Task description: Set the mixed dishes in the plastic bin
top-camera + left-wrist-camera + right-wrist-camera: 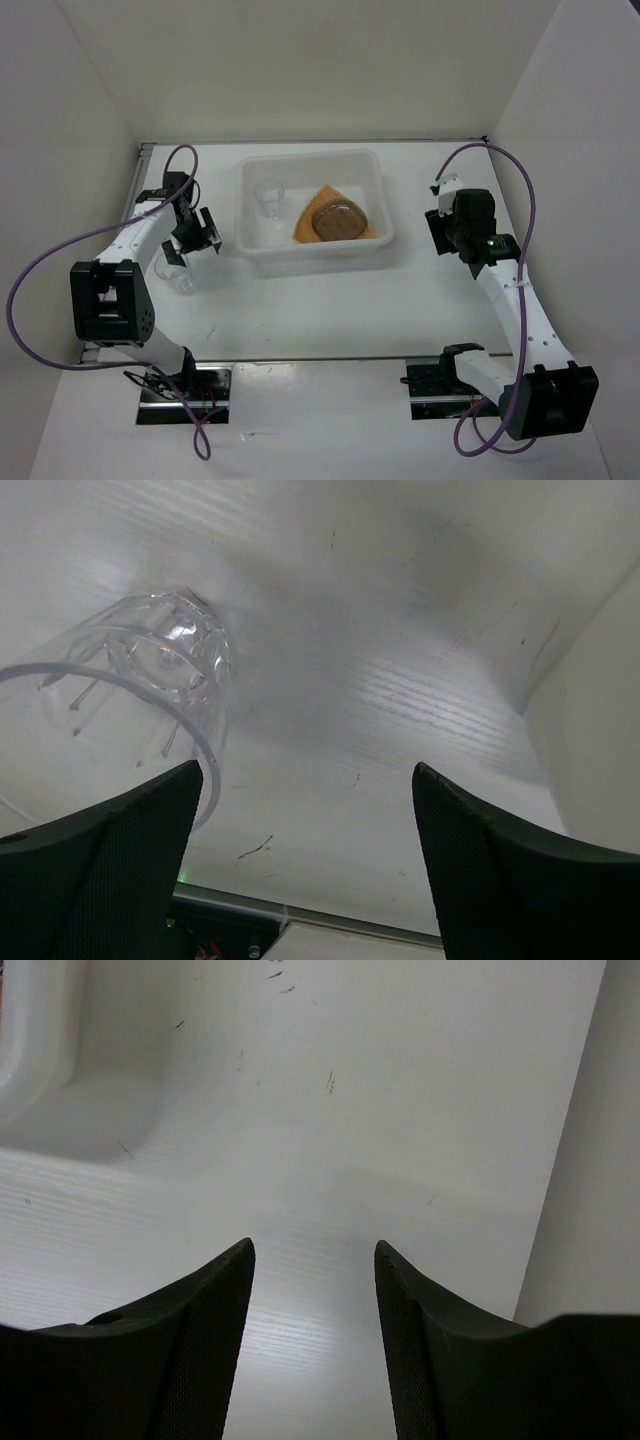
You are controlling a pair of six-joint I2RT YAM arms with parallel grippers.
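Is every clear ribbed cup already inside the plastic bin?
No, one clear ribbed cup stands on the table, left of the plastic bin.

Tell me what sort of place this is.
Probably a robot lab test cell, not a kitchen: a white table boxed in by plain white walls, a left arm and right arm bolted at its near edge, and a plastic bin staged with a few dishes.

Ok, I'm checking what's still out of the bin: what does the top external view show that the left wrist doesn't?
Only top external: a clear cup in the plastic bin, the woven fan-shaped plate with a brown plate on it, the right gripper. Only left wrist: the ribs of the loose cup. Both: that cup on the table, the open left gripper.
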